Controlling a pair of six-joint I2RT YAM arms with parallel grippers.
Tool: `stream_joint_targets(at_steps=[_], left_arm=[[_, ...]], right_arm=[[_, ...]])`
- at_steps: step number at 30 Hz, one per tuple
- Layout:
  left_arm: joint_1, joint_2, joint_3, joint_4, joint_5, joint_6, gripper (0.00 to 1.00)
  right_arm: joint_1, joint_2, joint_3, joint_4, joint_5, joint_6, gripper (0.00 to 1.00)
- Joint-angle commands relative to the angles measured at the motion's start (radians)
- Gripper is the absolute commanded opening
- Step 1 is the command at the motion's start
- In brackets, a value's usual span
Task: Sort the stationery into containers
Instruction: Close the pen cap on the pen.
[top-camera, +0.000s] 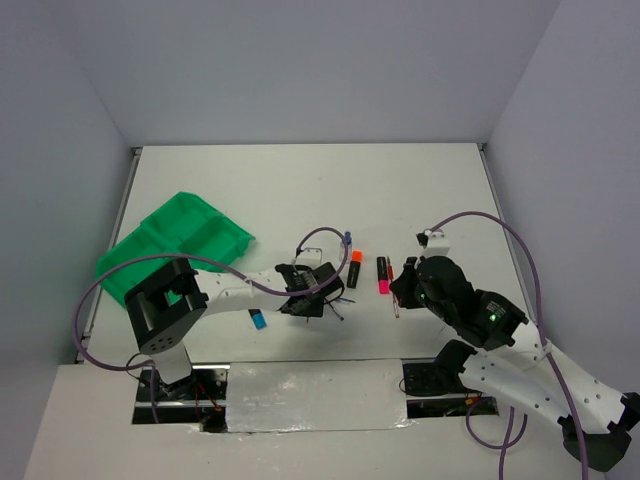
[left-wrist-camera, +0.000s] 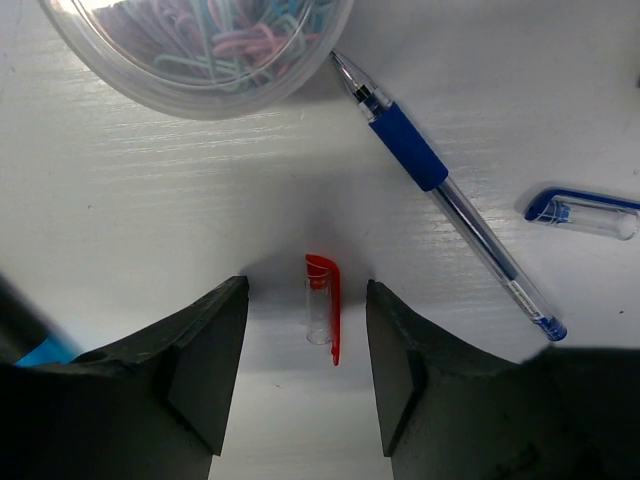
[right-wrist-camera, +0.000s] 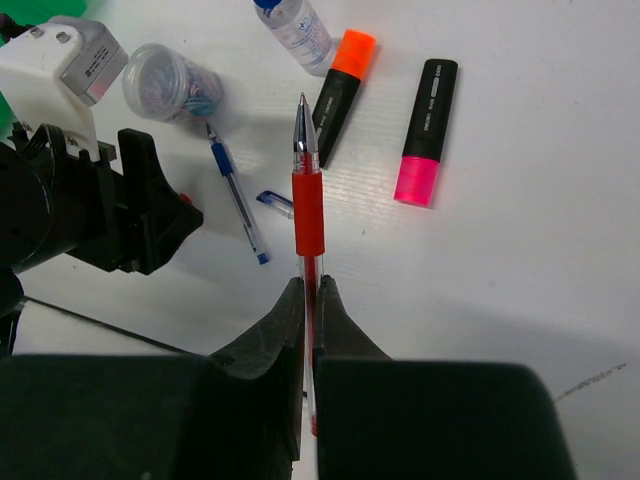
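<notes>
My right gripper (right-wrist-camera: 310, 285) is shut on a red pen (right-wrist-camera: 308, 200), whose tip points toward the orange highlighter (right-wrist-camera: 342, 92) and pink highlighter (right-wrist-camera: 424, 130). In the top view this gripper (top-camera: 400, 290) is just right of the pink highlighter (top-camera: 382, 275). My left gripper (left-wrist-camera: 306, 300) is open and low over the table, with a red pen cap (left-wrist-camera: 322, 310) lying between its fingers. A blue pen (left-wrist-camera: 445, 190), a blue pen cap (left-wrist-camera: 585, 212) and a clear tub of paper clips (left-wrist-camera: 200, 45) lie ahead of it. The green tray (top-camera: 180, 245) sits far left.
A blue-capped clear bottle (right-wrist-camera: 298, 28) lies beyond the orange highlighter. A blue-ended highlighter (top-camera: 258, 319) lies near the front edge, left of the left gripper (top-camera: 325, 292). Cables loop over both arms. Grey walls close in the table on three sides.
</notes>
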Motion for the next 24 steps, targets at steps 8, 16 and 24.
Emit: stream_joint_targets(at_steps=[8, 16, 24], left_arm=[[0.003, 0.044, -0.058, -0.013, 0.042, -0.008, 0.23], [0.005, -0.008, -0.121, 0.061, 0.098, -0.006, 0.00], [0.002, -0.310, -0.144, 0.048, 0.003, -0.011, 0.00]], right_arm=[[0.010, -0.016, 0.002, 0.023, 0.004, -0.011, 0.00], [0.010, -0.038, -0.008, 0.065, -0.057, -0.034, 0.00], [0.010, -0.087, -0.099, 0.206, -0.149, -0.050, 0.00]])
